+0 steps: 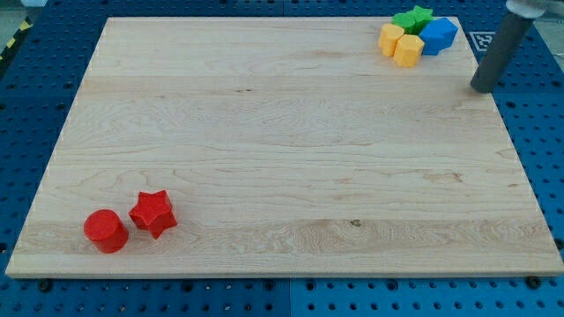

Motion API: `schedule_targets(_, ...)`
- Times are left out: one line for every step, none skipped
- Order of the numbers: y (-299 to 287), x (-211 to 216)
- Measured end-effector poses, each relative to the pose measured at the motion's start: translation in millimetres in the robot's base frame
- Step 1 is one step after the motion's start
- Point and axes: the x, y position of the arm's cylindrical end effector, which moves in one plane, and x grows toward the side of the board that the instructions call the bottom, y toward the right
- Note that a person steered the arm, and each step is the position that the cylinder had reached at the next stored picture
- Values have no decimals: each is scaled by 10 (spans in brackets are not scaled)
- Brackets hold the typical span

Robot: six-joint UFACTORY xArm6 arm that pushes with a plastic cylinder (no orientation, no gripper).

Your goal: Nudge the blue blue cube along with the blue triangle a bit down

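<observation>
A blue cube [441, 33] sits at the board's top right corner, with a second blue piece [430, 47] tight against its lower left side; its shape is unclear. They are packed with a green star [414, 18] and two yellow blocks [391, 39] [408, 50]. My rod comes down from the view's top right. My tip [482, 88] is at the board's right edge, to the right of and below the blue cube, not touching any block.
A red cylinder [106, 231] and a red star [153, 213] lie near the board's bottom left corner. The wooden board [282, 150] rests on a blue perforated table [538, 114].
</observation>
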Motion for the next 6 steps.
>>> schedule_targets(454,-290)
schedule_targets(476,-466)
schedule_targets(439,-1326)
schedule_targets(386,-1533)
schedule_targets(332,-1536)
schedule_targets(-27,-1529)
